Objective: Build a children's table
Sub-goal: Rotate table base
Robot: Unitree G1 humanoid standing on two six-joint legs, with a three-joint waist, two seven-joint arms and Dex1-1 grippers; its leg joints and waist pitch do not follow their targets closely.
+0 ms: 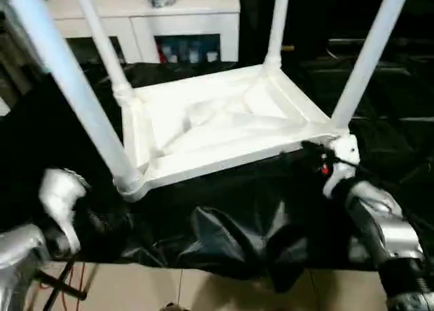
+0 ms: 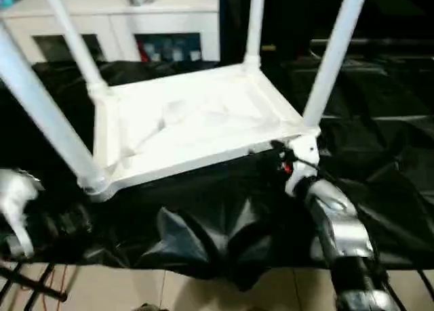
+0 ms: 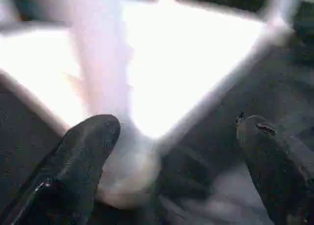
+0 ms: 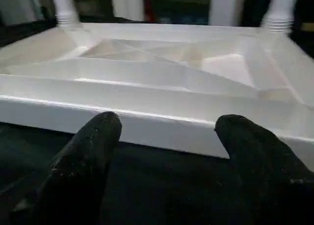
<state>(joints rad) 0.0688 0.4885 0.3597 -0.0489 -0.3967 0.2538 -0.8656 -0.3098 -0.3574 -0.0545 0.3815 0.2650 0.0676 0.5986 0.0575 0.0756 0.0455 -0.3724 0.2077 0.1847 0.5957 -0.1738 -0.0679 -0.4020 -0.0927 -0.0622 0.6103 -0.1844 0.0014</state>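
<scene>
The children's table top (image 1: 224, 121) lies upside down on the black-draped work table, ribbed underside up. A white leg stands in each corner socket: near left (image 1: 68, 80), far left (image 1: 102, 40), far right (image 1: 277, 26), near right (image 1: 369, 53). My left gripper (image 3: 179, 151) is open at the near left corner. That leg's socket (image 3: 127, 171) sits between its fingers, close to one finger (image 3: 88, 151). My right gripper (image 4: 169, 137) is open, its two black fingertips just in front of the top's near rim (image 4: 162, 122), by the near right corner (image 1: 332, 131). Neither gripper holds anything.
Black cloth (image 1: 237, 223) hangs in folds over the work table's front edge, with pale floor (image 1: 203, 287) below. A white cabinet (image 1: 149, 19) with glass doors stands behind. Red and black cables (image 1: 61, 284) run by my left forearm.
</scene>
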